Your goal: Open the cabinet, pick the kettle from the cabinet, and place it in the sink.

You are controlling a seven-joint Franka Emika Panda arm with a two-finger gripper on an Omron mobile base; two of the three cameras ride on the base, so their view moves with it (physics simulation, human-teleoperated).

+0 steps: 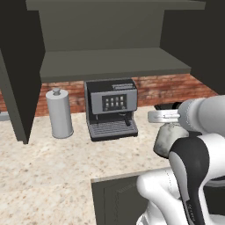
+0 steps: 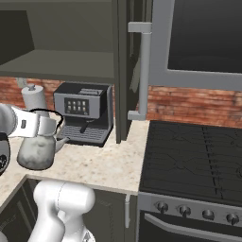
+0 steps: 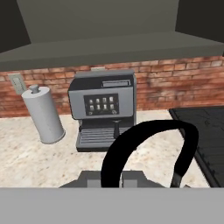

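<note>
Kettle (image 2: 37, 152) held above the counter (image 2: 101, 165)
Gripper (image 2: 51, 125) pinches its black handle (image 3: 148, 146), lower left; cabinet (image 1: 112, 61) doors open, coffee machine (image 1: 110, 108) behind.

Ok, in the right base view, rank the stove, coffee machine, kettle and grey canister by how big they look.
1. Stove, clearly largest.
2. Coffee machine.
3. Kettle, held by the gripper; it sits nearer the camera, so its rank against the coffee machine is unsure.
4. Grey canister, partly hidden.
</note>
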